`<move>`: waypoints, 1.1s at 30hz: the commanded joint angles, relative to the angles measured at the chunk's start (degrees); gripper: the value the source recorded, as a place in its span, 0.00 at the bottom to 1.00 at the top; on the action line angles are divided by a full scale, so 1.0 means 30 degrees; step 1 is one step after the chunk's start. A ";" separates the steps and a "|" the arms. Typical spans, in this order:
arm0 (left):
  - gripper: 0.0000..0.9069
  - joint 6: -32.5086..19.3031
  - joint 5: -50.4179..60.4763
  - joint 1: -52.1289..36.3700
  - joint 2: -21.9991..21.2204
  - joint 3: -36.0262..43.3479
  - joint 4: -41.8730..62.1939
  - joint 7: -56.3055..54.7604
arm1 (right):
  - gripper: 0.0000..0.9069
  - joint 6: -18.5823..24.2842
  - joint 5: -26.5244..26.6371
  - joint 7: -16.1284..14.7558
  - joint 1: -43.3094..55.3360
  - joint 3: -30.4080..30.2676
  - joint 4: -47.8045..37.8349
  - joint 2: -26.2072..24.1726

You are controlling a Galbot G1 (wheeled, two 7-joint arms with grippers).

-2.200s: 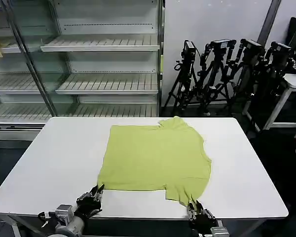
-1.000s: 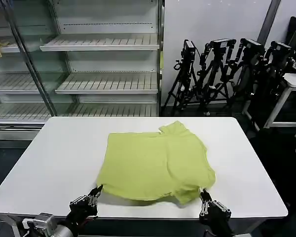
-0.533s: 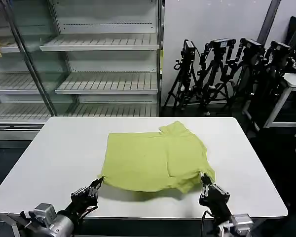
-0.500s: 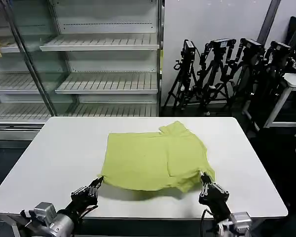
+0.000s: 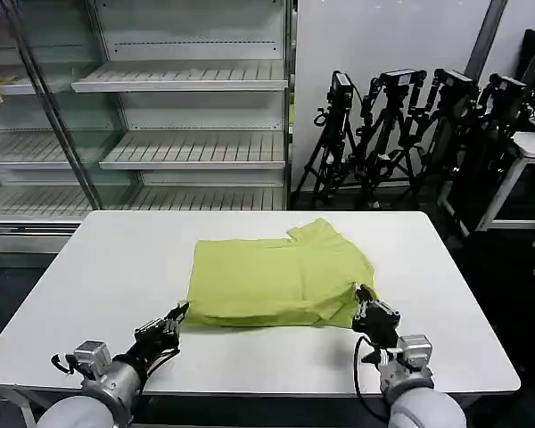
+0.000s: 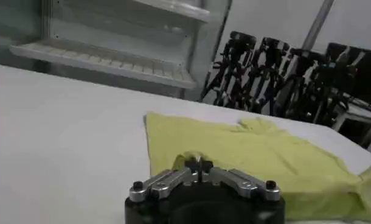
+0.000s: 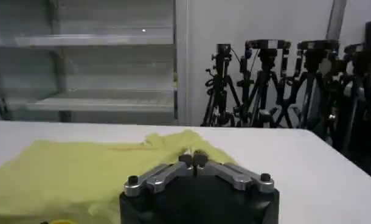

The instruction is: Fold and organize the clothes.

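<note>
The left gripper (image 5: 180, 312) is pinching the near left corner of the shirt (image 5: 276, 278), fingers pressed together on the cloth, as its wrist view (image 6: 199, 164) also shows. The right gripper (image 5: 361, 294) is pinching the near right corner, its fingertips closed on a bunched fold; in its own wrist view (image 7: 193, 160) the tips are meeting with yellow-green fabric (image 7: 82, 170) just beyond them. Between the two grippers the shirt's near edge is held up off the table, and the rest is spreading away from them, flat, with a sleeve or collar bump at the far right. The shirt is lying on a white table (image 5: 89, 276), roughly at its middle. Beyond the table, empty shelves (image 5: 178, 152) are standing ahead of the left gripper, and black tripods (image 5: 410, 134) ahead of the right.
</note>
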 commanded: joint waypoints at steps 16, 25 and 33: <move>0.07 -0.0090 0.1169 -0.3042 -0.0389 0.1743 0.3852 -0.0065 | 0.00 0.0411 -0.1254 -0.0101 0.2316 -0.1158 -0.4264 0.1097; 1.00 0.0085 0.0983 -0.3174 -0.0576 0.1640 0.3889 0.0091 | 1.00 0.0229 -0.2069 -0.0570 0.2064 -0.1141 -0.4276 0.1396; 1.00 -0.0472 0.1169 -0.1922 -0.0470 0.1034 0.2348 0.0068 | 1.00 0.1494 -0.2737 -0.1888 0.0307 -0.0475 -0.2287 0.0565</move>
